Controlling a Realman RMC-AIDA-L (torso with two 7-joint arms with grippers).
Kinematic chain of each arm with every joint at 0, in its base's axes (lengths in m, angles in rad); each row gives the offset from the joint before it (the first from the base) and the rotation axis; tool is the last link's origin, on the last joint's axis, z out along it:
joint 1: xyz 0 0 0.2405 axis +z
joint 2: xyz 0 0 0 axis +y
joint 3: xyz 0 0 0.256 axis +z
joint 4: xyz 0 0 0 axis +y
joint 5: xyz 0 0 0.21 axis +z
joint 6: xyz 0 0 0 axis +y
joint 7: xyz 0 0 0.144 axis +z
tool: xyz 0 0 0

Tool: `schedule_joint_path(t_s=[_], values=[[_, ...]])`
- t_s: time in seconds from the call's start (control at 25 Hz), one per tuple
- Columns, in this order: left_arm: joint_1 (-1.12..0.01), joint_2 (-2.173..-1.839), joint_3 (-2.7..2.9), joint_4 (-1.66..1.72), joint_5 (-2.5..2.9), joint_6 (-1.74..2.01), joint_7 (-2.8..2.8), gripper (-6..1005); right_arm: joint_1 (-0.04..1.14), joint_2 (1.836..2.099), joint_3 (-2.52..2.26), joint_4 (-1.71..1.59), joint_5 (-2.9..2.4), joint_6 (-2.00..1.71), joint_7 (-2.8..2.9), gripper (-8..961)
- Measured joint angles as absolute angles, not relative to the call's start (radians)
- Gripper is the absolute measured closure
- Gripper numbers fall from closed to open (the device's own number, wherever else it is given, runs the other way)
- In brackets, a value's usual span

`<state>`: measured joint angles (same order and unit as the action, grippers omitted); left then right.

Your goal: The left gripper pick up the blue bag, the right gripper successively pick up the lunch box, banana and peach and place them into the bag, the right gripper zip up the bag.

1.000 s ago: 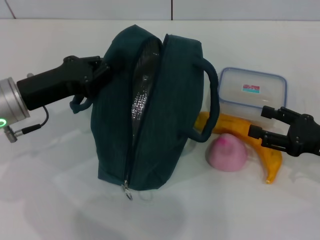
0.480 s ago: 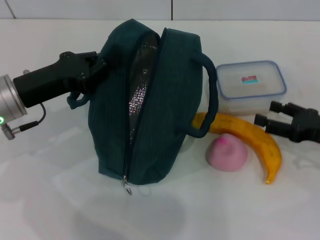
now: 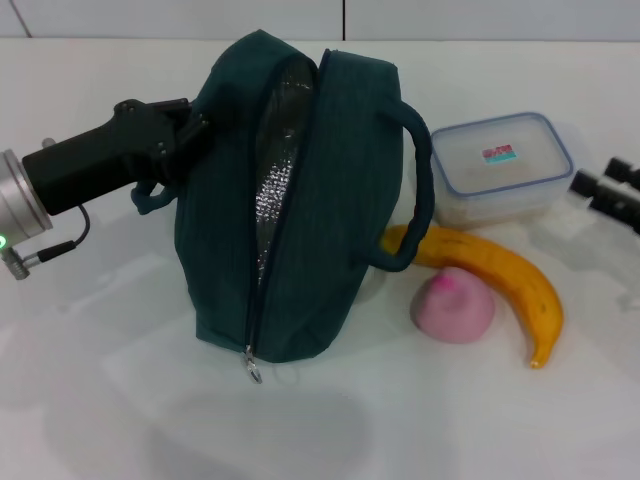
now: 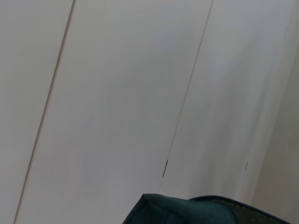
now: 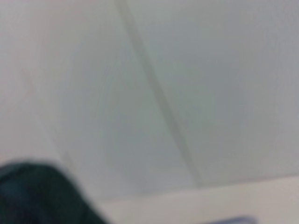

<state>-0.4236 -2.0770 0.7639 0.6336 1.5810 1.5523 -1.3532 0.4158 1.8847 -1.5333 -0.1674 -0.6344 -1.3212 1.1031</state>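
- The left gripper (image 3: 190,135), a black angular two-fingered claw on a silver wrist, is seen at the left of the head view, pressed against the upper left side of the bag; its fingers are clamped on the fabric.
- The blue bag (image 3: 330,200), a dark teal fabric lunch bag with a silver foil lining, is held upright on the white desk (image 3: 120,400), its zipper parted along the top and its metal ring pull (image 3: 254,375) hanging at the lower end.
- The peach (image 3: 453,307), a round pink fruit, is found just right of the bag, touching the long curved yellow banana (image 3: 500,275) behind it.
- The lunch box (image 3: 500,170), a clear plastic container with a blue-rimmed lid, is set behind the banana, not yet gripped.
- The right gripper (image 3: 610,190), a black claw, is seen at the right edge, just beside the lunch box, its fingers parted and empty.
- The step in hand is judged to be the pick of the lunch box; a reach toward it and a closing across its sides are called for next.
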Motion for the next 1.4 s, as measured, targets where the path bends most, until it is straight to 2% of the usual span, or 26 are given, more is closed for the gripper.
schedule_joint_path(t_s=[0.2, 0.28, 0.32, 0.4, 0.68, 1.4], values=[[-0.428, -2.078, 0.764, 0.633, 1.580, 1.552, -1.334, 956, 0.368, 1.949, -1.341, -0.168, -0.634, -1.328, 1.110, 137], [-0.430, -2.081, 0.767, 0.632, 1.580, 1.551, -1.318, 956, 0.357, 1.993, -1.231, -0.162, -0.633, -1.328, 1.135, 138], [-0.431, -2.082, 0.768, 0.632, 1.580, 1.551, -1.312, 956, 0.357, 2.007, -1.202, -0.157, -0.634, -1.327, 1.149, 139], [-0.438, -2.085, 0.767, 0.620, 1.579, 1.551, -1.298, 956, 0.365, 2.022, -1.173, -0.141, -0.633, -1.324, 1.190, 141], [-0.460, -2.086, 0.770, 0.577, 1.566, 1.551, -1.264, 957, 0.468, 2.028, -1.167, 0.015, -0.564, -1.303, 1.377, 147], [-0.470, -2.086, 0.772, 0.528, 1.552, 1.558, -1.203, 957, 0.615, 2.028, -1.156, 0.083, -0.644, -1.138, 1.631, 163]])
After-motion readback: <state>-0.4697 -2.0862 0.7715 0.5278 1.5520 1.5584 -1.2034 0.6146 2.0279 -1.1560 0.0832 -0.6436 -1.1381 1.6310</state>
